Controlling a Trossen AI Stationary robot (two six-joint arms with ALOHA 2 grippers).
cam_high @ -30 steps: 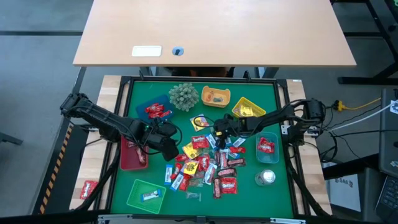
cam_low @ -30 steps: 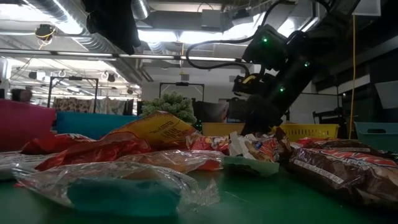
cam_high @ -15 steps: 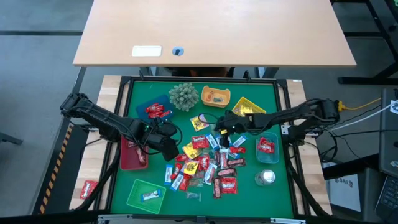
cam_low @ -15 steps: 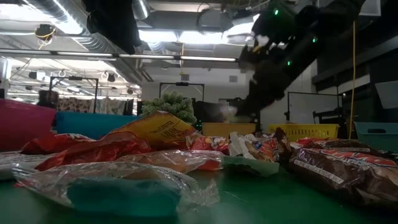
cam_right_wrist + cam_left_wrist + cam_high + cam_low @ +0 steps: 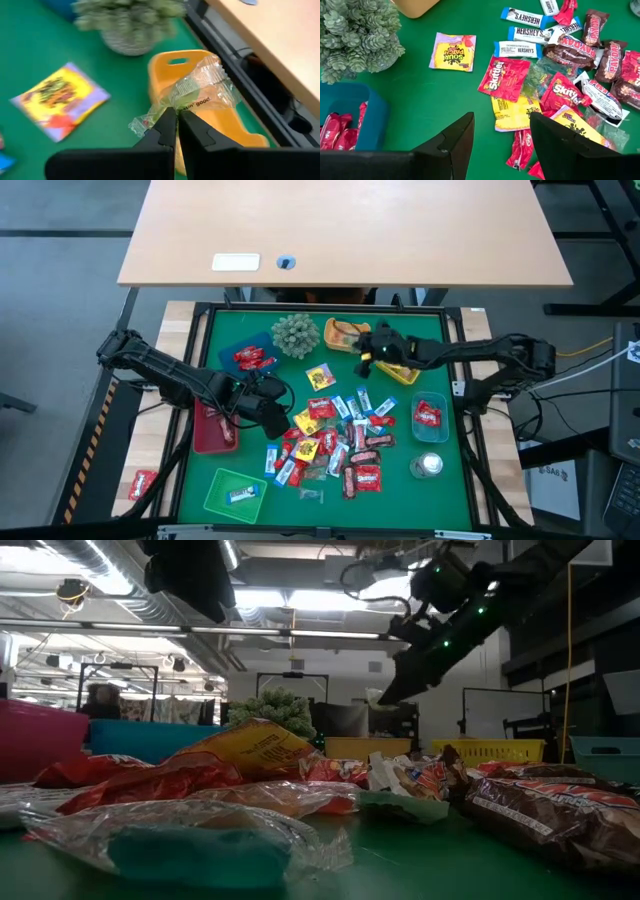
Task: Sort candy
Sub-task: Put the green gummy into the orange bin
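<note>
From the high view, my right gripper [image 5: 368, 346] hung over the far part of the mat, just at the near right corner of the orange tray [image 5: 347, 335], with the yellow tray [image 5: 400, 360] right beside it at about four o'clock. The tray I judged to be the target lay at roughly ten o'clock from the fingers, almost touching in plan. The main heap of candy [image 5: 335, 438] sat well apart at six o'clock. My left gripper [image 5: 272, 412] waited raised at the heap's nine o'clock side, by the red tray [image 5: 213, 430].

In the low view, I saw the right arm raised well above the table, with the plant ball [image 5: 270, 707] to its left; I couldn't tell the fingers there.

From the left wrist view, the left fingers [image 5: 451, 142] stood wide apart with nothing between them, the Skittles packs and a yellow packet [image 5: 516, 112] lying ahead on the green mat.

From the right wrist view, the right fingers [image 5: 160, 131] were pinched nearly closed on a clear crinkled wrapper [image 5: 199, 89], whose long axis ran away from the tips and out over the orange tray's open well. I reckoned a short reach forward would put it squarely above the tray before letting go. A Sour Patch packet [image 5: 59, 99] lay on the mat off to one side.
</note>
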